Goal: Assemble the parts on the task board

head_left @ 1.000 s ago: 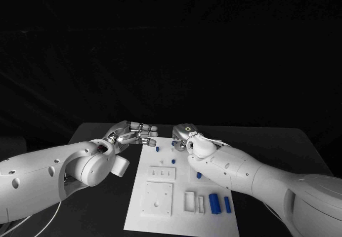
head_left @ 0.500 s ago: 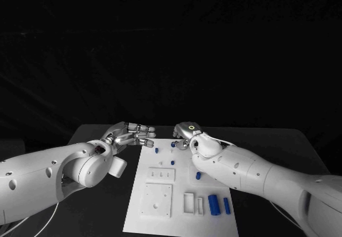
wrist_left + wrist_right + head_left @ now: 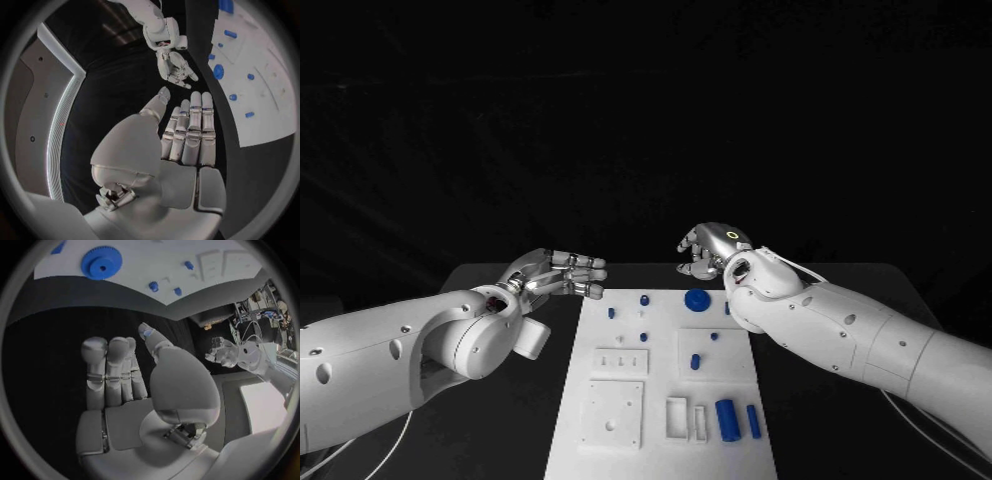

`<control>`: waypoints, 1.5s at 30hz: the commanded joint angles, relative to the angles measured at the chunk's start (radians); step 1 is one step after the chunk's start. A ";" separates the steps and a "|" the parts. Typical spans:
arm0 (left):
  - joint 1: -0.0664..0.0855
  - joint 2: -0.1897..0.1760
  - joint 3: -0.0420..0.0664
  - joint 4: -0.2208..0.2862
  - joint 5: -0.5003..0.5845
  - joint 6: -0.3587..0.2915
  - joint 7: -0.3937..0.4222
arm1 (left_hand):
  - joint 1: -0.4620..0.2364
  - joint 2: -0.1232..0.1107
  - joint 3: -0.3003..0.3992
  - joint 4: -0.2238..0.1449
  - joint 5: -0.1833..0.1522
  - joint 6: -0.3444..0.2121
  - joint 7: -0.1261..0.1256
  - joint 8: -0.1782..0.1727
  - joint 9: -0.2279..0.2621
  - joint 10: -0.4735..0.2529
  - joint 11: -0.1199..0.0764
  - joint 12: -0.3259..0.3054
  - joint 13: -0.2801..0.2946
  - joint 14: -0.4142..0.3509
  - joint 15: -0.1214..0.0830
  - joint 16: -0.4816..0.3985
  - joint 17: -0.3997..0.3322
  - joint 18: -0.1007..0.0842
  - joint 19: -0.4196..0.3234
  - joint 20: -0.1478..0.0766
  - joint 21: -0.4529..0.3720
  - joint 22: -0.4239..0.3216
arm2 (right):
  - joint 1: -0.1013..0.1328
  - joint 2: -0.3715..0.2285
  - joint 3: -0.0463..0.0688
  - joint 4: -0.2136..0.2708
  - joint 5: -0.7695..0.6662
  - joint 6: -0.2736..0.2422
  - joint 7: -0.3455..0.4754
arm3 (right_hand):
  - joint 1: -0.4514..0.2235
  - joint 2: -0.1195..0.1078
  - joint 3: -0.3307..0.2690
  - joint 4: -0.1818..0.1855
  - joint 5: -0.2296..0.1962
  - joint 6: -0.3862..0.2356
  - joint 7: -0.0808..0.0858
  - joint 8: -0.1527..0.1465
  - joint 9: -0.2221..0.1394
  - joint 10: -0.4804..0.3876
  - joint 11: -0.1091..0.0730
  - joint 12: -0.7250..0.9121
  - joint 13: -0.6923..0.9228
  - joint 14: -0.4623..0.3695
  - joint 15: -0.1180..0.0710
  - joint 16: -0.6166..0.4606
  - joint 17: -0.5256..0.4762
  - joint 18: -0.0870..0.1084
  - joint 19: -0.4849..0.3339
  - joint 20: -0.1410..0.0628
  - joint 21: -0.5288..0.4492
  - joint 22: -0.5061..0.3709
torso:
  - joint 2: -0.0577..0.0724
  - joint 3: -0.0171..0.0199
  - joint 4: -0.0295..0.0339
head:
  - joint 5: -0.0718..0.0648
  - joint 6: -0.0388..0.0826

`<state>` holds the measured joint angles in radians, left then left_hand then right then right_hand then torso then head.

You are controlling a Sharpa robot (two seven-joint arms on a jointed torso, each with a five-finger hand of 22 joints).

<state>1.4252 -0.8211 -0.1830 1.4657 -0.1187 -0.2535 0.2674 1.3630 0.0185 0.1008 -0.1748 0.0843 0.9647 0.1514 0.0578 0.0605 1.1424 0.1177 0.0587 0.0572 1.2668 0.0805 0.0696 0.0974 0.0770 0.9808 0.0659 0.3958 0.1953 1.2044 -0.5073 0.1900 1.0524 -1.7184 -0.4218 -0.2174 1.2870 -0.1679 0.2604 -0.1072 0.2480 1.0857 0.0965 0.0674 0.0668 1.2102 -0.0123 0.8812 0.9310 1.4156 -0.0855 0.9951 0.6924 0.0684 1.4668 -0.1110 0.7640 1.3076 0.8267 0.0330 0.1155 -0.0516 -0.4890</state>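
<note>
The white task board (image 3: 661,400) lies lengthwise in the middle of the table. A blue gear (image 3: 697,298) sits near its far end, with small blue pegs (image 3: 646,298) around it. Two blue cylinders (image 3: 727,415) lie at the near right. My right hand (image 3: 711,250) hovers above the board's far edge, beyond the gear, and holds nothing. Its fingers (image 3: 109,370) are bent with the thumb apart. My left hand (image 3: 560,272) floats beside the board's far left corner with its fingers (image 3: 190,130) straight and empty. The gear (image 3: 100,262) and the board (image 3: 262,75) also appear in the wrist views.
Raised white blocks (image 3: 626,355) and a square plate (image 3: 615,408) are fixed on the board's near left half. A slotted holder (image 3: 678,415) stands next to the cylinders. Black tabletop (image 3: 848,290) runs along both sides of the board.
My right hand has risen from the board's far end and drawn back beyond its edge, uncovering the blue gear. The left hand has barely moved. The camera has shifted.
</note>
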 commanded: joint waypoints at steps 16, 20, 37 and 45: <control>0.001 0.002 0.000 -0.008 -0.007 0.024 0.024 | 0.003 -0.002 0.008 -0.003 0.006 -0.006 -0.002 0.004 0.001 0.001 -0.005 0.001 0.001 -0.003 -0.001 0.000 0.001 -0.006 -0.007 -0.005 0.008 0.002 | -0.037 -0.004 0.006 -0.092 0.070 0.206 0.024 | -0.007 0.011 -0.051 0.022 0.037 -0.037 0.011 -0.004 -0.001 0.087 0.012 0.175 0.287 0.030 0.017 0.047 0.338 0.005 0.014 0.025 0.216 0.127 | -0.003 0.0004 -0.0040 | -0.008 -0.011; 0.001 0.002 0.000 -0.008 -0.009 0.024 0.023 | 0.003 -0.003 0.008 -0.004 0.005 -0.008 -0.001 0.004 0.001 0.000 -0.004 0.002 0.001 -0.004 -0.001 0.000 0.001 -0.006 -0.007 -0.005 0.009 0.002 | -0.047 0.000 0.006 -0.105 0.074 0.211 0.025 | -0.007 0.016 -0.065 0.029 0.040 -0.040 0.011 -0.005 -0.002 0.085 0.013 0.168 0.288 0.030 0.018 0.039 0.342 0.007 0.010 0.026 0.215 0.126 | -0.003 0.0008 -0.0041 | -0.005 -0.017; 0.000 0.007 0.000 -0.013 -0.013 0.025 0.016 | 0.003 -0.003 0.010 -0.005 0.006 -0.010 0.003 0.004 0.001 -0.002 -0.001 0.002 0.001 -0.003 0.000 0.000 0.001 -0.006 -0.009 -0.005 0.012 0.003 | -0.064 0.054 0.004 -0.180 0.065 0.162 -0.007 | -0.002 0.010 -0.079 0.052 0.017 -0.226 0.025 -0.011 -0.010 0.086 0.020 0.163 0.288 0.034 0.021 0.033 0.357 0.009 0.010 0.030 0.214 0.125 | -0.003 -0.0007 -0.0043 | 0.001 -0.020; 0.000 0.010 0.000 -0.010 -0.013 0.028 0.014 | 0.002 -0.004 0.010 -0.005 0.005 -0.016 0.005 0.003 0.001 -0.004 0.001 0.002 0.001 -0.003 0.000 0.000 0.001 -0.005 -0.011 -0.004 0.015 0.005 | -0.064 0.076 0.001 -0.215 0.064 0.168 -0.006 | 0.004 0.008 -0.081 0.070 0.013 -0.231 0.025 -0.011 -0.010 0.084 0.020 0.160 0.287 0.035 0.021 0.030 0.360 0.008 0.011 0.029 0.214 0.126 | -0.004 -0.0007 -0.0045 | 0.006 -0.024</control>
<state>1.4246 -0.8137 -0.1833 1.4527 -0.1279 -0.2427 0.2742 1.3631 0.0185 0.1062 -0.1802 0.0843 0.9537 0.1551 0.0578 0.0605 1.1456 0.1146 0.0587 0.0572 1.2668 0.0805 0.0696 0.0974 0.0769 0.9772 0.0623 0.4041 0.1989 1.1407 -0.4323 0.1913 0.8407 -1.6477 -0.2545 -0.2194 1.2824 -0.1633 0.1797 -0.0454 0.2672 0.8585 0.1212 0.0616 0.0573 1.2971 0.0038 1.0442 1.2190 1.4434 -0.0623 1.0299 1.0519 0.0685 1.4666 -0.0854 0.9780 1.3073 0.8242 0.0319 0.1119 -0.0479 -0.5108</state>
